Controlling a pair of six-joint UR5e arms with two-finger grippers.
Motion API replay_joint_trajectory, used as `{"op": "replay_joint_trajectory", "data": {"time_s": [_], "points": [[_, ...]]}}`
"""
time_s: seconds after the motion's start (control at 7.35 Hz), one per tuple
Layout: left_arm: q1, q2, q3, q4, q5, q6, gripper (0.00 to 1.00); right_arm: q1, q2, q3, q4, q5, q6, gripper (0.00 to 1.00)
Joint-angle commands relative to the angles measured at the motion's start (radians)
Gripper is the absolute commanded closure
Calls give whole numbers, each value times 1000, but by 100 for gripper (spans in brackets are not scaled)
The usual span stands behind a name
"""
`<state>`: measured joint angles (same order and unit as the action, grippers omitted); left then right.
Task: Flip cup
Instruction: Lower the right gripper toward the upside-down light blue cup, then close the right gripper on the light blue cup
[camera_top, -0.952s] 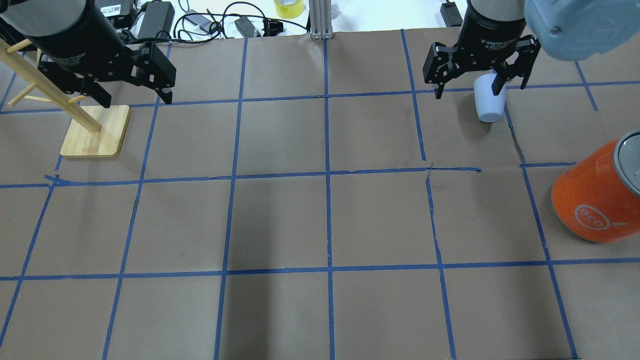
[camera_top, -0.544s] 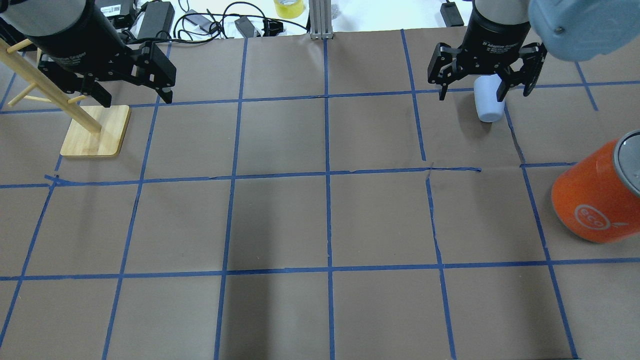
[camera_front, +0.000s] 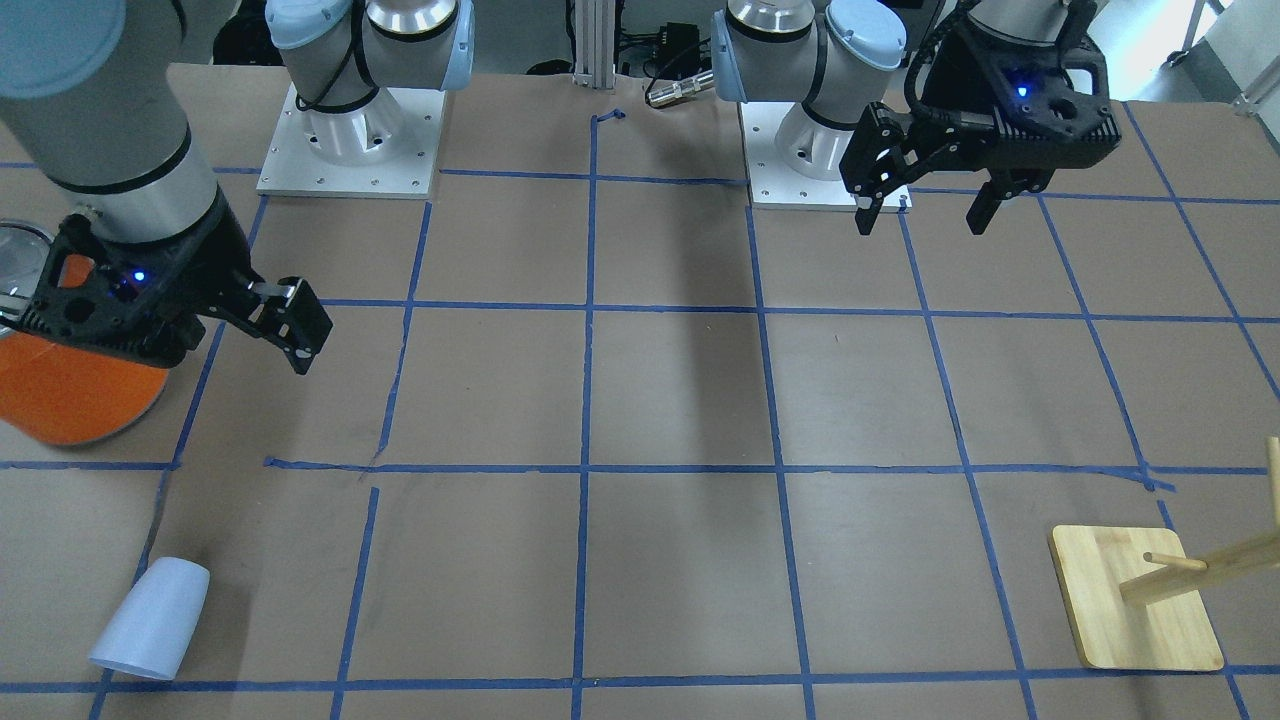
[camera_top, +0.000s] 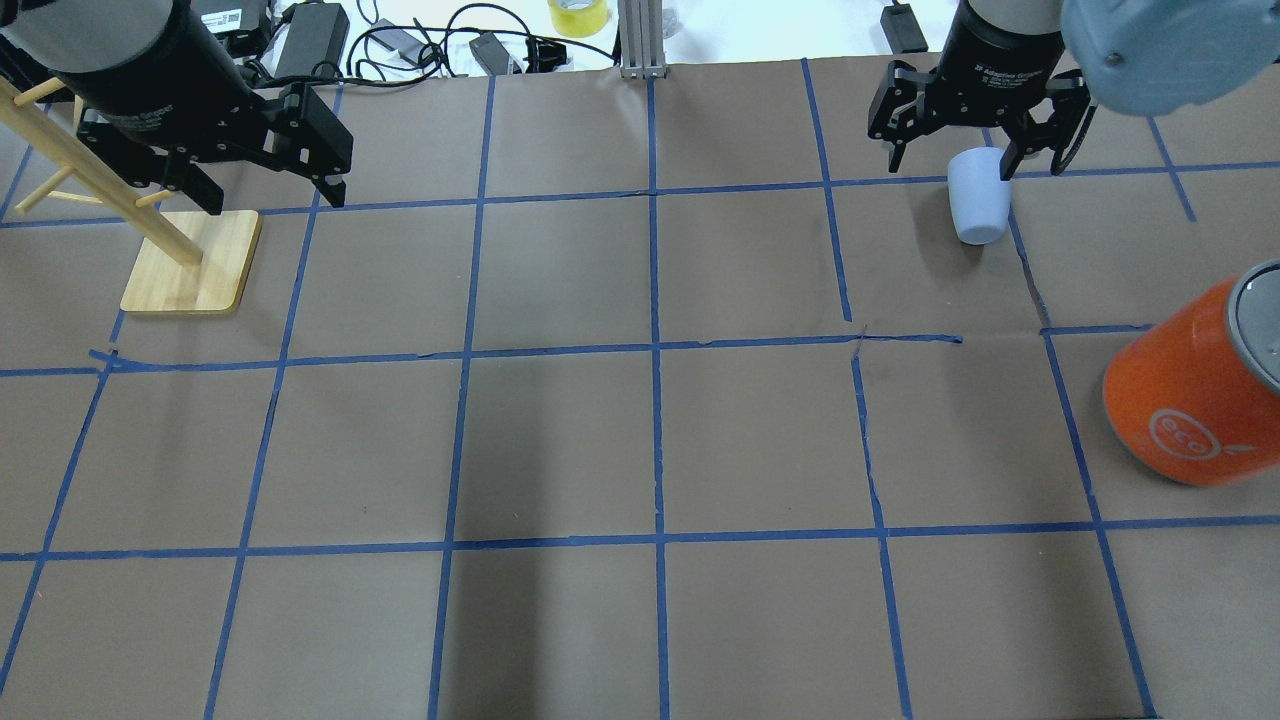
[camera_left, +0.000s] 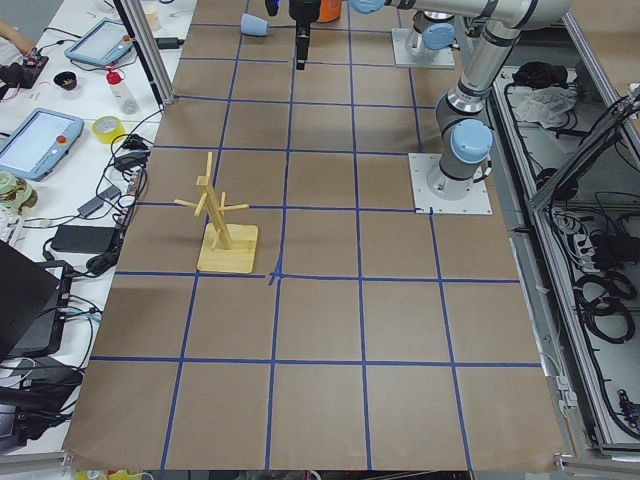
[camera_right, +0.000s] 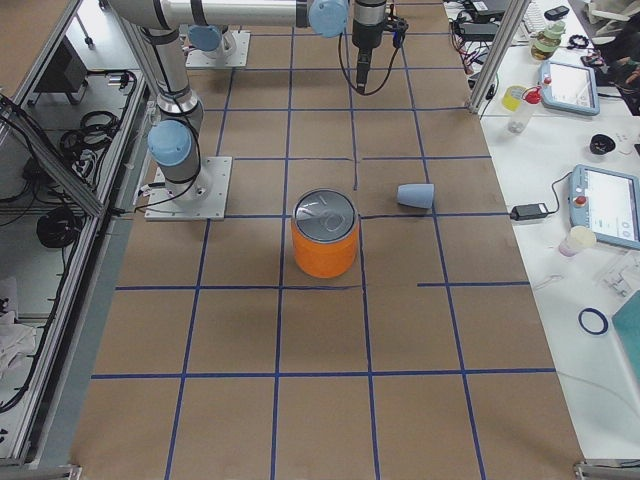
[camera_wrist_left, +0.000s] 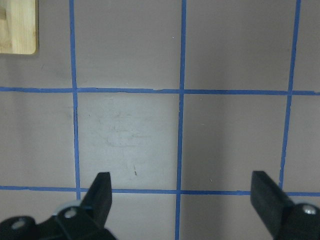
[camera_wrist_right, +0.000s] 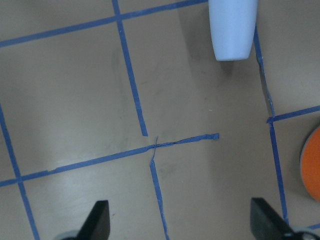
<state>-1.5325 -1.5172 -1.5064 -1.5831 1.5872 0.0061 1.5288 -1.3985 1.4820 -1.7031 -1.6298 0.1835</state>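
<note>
The pale blue-white cup (camera_top: 978, 197) lies on its side on the brown paper at the far right, its wide end pointing away from the robot. It also shows in the front view (camera_front: 150, 618), the right side view (camera_right: 415, 195) and at the top of the right wrist view (camera_wrist_right: 232, 27). My right gripper (camera_top: 950, 165) is open and empty. It hangs well above the table with one finger just over the cup's wide end in the overhead view, not touching it. My left gripper (camera_top: 272, 200) is open and empty over the far left, beside the wooden stand.
A large orange can (camera_top: 1190, 400) with a silver top stands at the right edge, nearer the robot than the cup. A wooden peg stand (camera_top: 190, 265) stands at the far left. Cables and boxes lie beyond the table's far edge.
My right gripper, still open, has moved toward the cup but now overlaps it less in the overhead view. The cup and the left arm have not moved.
</note>
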Motion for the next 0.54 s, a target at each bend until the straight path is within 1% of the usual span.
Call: {"op": "replay_joint_trajectory", "data": {"time_s": [0.0,0.14,0.27,0.41], "points": [[0,0,0,0,-4,0,0,-105,102,27,-160,2,-30,0],[0,0,0,0,0,0,0,-123,152,61,-270,-1,-95,0],[0,0,0,0,2,0,0,-124,206,99,-394,-1,-101,0],[0,2,0,0,4,0,0,-127,252,104,-483,-4,-104,0]]}}
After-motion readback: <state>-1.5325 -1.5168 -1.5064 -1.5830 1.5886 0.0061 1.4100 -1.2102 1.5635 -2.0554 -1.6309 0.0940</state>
